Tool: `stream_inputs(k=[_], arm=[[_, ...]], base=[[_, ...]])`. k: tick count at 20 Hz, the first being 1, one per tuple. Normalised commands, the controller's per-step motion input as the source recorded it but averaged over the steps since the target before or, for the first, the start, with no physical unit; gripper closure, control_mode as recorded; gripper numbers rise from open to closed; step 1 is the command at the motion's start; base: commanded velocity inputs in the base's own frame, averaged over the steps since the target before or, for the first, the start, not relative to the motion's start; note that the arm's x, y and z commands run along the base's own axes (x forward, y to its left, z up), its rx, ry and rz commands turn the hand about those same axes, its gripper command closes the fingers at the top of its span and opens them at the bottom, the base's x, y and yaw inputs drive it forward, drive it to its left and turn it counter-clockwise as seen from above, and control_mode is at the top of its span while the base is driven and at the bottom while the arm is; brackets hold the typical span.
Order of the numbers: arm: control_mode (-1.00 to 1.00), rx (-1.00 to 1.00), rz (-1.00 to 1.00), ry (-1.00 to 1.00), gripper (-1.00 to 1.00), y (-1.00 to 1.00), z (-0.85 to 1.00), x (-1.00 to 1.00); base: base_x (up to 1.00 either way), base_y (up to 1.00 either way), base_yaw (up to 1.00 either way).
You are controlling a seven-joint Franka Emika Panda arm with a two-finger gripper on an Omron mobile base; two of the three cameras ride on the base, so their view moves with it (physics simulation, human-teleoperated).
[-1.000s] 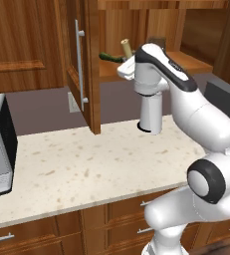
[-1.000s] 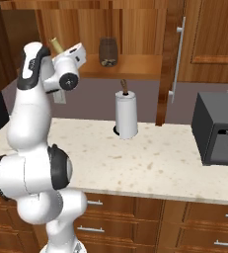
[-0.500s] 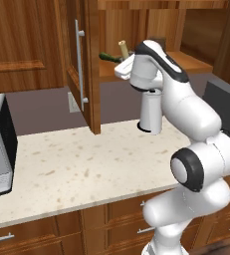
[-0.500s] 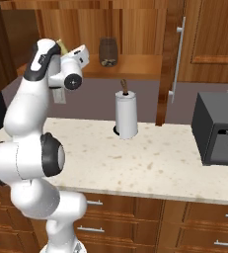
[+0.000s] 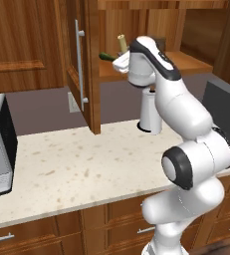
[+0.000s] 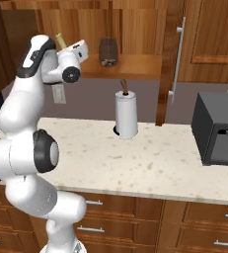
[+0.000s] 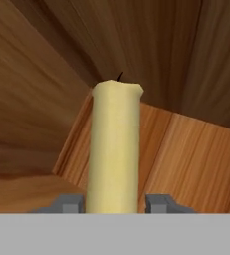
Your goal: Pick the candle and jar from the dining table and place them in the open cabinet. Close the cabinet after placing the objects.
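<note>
- Hand view: the candle (image 7: 114, 149) stands pale yellow between the two grey fingertips (image 7: 66, 203), which sit against its sides, so the gripper (image 7: 114, 204) is clamped on the candle near its lower end. A short dark wick shows at the top.
- Behind the candle lie the wooden inner walls and shelf of the cabinet (image 7: 186, 149).
- Left base view: the gripper (image 5: 120, 62) is at the cabinet (image 5: 186, 60) shelf, just inside the open front, with the candle (image 5: 121, 43) tilted above it. The open door (image 5: 84, 64) with its silver handle (image 5: 79, 67) hangs left of the gripper.
- A white paper-towel roll (image 5: 150, 110) stands on the counter (image 5: 76, 164) below the cabinet shelf, partly behind the arm.
- Right base view: the candle (image 6: 60, 41) pokes up beside the gripper (image 6: 81, 49) at the left end of the cabinet (image 6: 130, 64) shelf. The jar (image 6: 107, 51) stands on the same shelf, to the right of the gripper and apart from it.
- The roll (image 6: 126, 114) sits on the counter (image 6: 135, 163) below the jar; a dark appliance (image 6: 218, 129) stands at the right end of the counter.
</note>
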Motion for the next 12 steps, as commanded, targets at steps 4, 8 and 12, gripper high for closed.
stream_inputs(k=[4, 8, 12], arm=[[-1.00, 0.00, 0.09, 0.13, 1.00, -0.18, 0.23, 0.06], [-1.00, 0.00, 0.13, 0.22, 1.00, -0.26, -0.04, 0.19], [-1.00, 0.00, 0.14, 0.23, 1.00, -0.21, 0.03, 0.02]], base=[[0.00, 0.00, 0.00], [0.00, 0.00, 0.00], [0.00, 0.00, 0.00]])
